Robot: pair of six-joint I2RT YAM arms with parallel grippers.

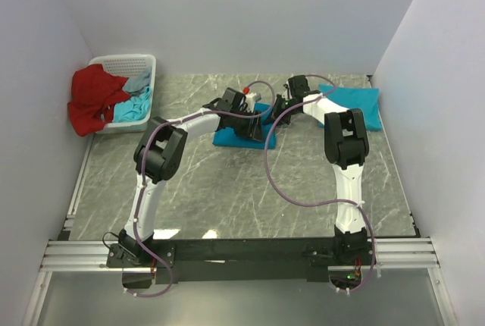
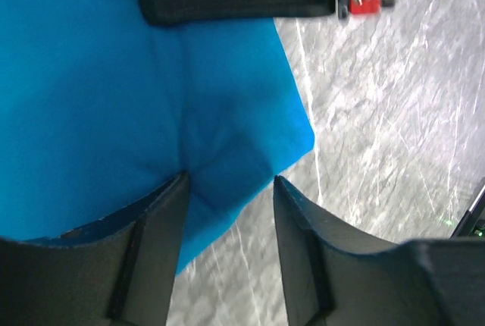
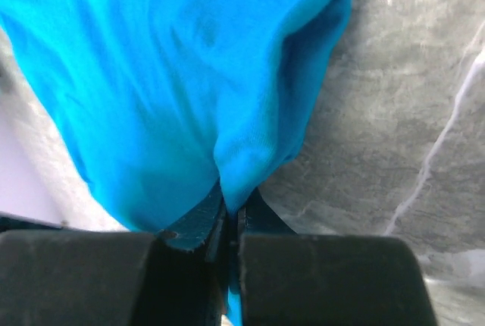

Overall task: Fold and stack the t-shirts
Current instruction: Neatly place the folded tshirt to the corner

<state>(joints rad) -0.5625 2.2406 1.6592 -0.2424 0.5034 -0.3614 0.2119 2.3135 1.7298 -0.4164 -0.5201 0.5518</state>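
At table centre, R tool clamped on t-shirt, L tool apart atop it; basket far L.

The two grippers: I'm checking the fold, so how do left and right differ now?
The left gripper stands open, fingers pressed on a flat t-shirt; the right gripper is shut, pinching blue cloth. The left gripper sits near a corner; the right gripper holds a doubled-over edge. Both touch blue fabric.

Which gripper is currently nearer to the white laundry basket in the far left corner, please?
Left. The left gripper rests on the blue shirt at mid-table, to the right of the basket. The right gripper is further right, pinching that shirt.
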